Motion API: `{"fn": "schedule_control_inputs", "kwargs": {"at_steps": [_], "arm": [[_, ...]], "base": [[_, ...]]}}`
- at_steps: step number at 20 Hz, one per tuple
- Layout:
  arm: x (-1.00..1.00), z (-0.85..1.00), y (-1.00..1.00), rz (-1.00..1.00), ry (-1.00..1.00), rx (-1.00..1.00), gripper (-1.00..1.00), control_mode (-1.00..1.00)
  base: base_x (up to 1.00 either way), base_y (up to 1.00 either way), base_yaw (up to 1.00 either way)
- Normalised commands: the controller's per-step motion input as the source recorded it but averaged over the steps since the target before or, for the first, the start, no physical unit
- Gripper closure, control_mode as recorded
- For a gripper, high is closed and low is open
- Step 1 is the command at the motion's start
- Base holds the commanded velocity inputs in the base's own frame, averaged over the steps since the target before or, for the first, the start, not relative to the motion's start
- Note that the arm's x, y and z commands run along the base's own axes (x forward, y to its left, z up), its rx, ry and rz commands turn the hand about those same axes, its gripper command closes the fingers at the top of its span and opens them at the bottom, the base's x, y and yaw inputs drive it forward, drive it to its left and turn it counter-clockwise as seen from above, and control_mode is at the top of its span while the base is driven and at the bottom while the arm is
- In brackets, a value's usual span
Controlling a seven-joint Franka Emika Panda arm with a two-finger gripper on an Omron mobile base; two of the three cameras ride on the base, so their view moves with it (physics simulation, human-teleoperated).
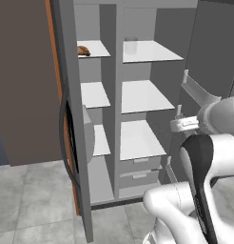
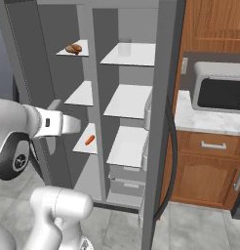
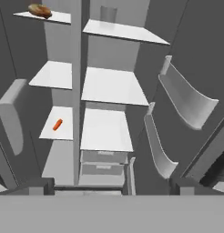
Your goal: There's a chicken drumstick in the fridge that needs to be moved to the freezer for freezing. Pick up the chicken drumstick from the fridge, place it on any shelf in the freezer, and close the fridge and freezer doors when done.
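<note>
Tool [image 1: 181, 123], seen from the left base view, hangs in front of the open unit at about the height of the middle shelves, and its jaws are hard to read from this side; the chicken drumstick [image 1: 83, 50] lies on the top shelf [image 1: 97, 49] of the freezer [image 1: 88, 70], well above the tool and off to its left, while a pale jar [image 1: 131, 45] stands on the top broad shelf of the fridge [image 1: 159, 66] beside it; the freezer door [image 1: 66, 119] stands edge-on at the left. From the right base view the tool [image 2: 75, 124] points in toward the narrow section; the drumstick [image 2: 73, 48] sits near the front of that top shelf [image 2: 83, 48], again higher than the tool, with its long axis running roughly side to side along the shelf; a small orange thing [image 2: 90, 140], possibly a carrot, lies on a lower narrow shelf, and the fridge door [image 2: 158, 122] stands swung out at the right. In the hand view the tool [image 3: 113, 187] has its dark tips set wide apart at the bottom corners with nothing between them; the drumstick [image 3: 40, 10] sits at the far upper left, the jar [image 3: 108, 12] to its right across the divider, and the fridge door's curved bins [image 3: 186, 100] hang at the right. With the meat already resting in the narrow section and both doors open, the placing looks done; what is left, I judge, is shutting the two doors, so the tool's concern is the door edges on either side rather than the drumstick above it.
</note>
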Motion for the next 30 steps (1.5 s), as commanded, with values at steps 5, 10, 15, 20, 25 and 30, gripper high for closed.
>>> {"fn": "schedule_control_inputs", "kwargs": {"at_steps": [5, 10, 15, 20, 25, 30], "arm": [[-0.88, 0.00, -0.61, -0.23, -0.28, 0.14, -1.00, -1.00], [-0.36, 0.00, -0.97, -0.12, -0.10, 0.29, -1.00, -1.00], [-0.16, 0.00, -0.99, -0.03, -0.05, 0.38, -1.00, -1.00], [-0.17, -0.20, -0.87, 0.00, -0.08, 0.31, -1.00, -1.00], [0.01, -0.28, -0.47, 0.08, -0.24, 0.08, -1.00, -1.00], [0.16, -0.52, -0.25, 0.18, -0.39, 0.00, -1.00, -1.00]], "base": [[0.00, 0.00, 0.00], [0.00, 0.00, 0.00], [0.00, 0.00, 0.00], [0.00, 0.00, 0.00], [0.00, 0.00, 0.00], [0.00, 0.00, 0.00]]}}
